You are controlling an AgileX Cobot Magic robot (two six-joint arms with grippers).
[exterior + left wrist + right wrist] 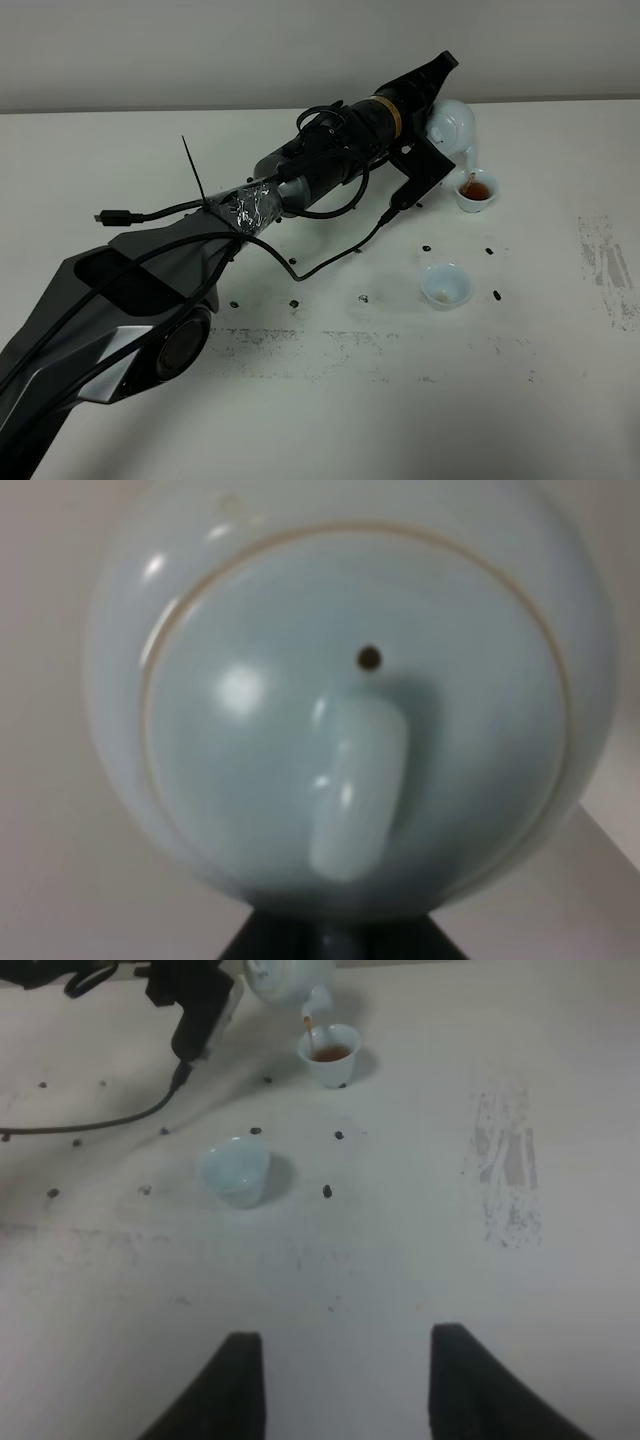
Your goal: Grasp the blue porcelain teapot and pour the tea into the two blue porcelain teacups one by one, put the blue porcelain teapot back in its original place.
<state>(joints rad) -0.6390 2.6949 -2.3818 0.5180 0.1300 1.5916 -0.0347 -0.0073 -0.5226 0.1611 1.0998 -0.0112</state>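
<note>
The left hand [428, 128] is clamped on the blue porcelain teapot [455, 125], which is tipped just above the first teacup [477, 190] with brown tea streaming in. The second teacup [445, 286], near the first, is empty. Filling it and returning the teapot remain. The right hand [345, 1380] gapes, holding nothing.

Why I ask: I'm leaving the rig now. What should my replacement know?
Left gripper: shut on the blue porcelain teapot, which is tilted with its spout over the far teacup; tea is streaming in.
Right gripper: open, empty, over the table.
The near teacup: upright, empty.
Done: teapot grasped, first pour under way.
Left: finish this pour, fill the near teacup, set the teapot back.
</note>
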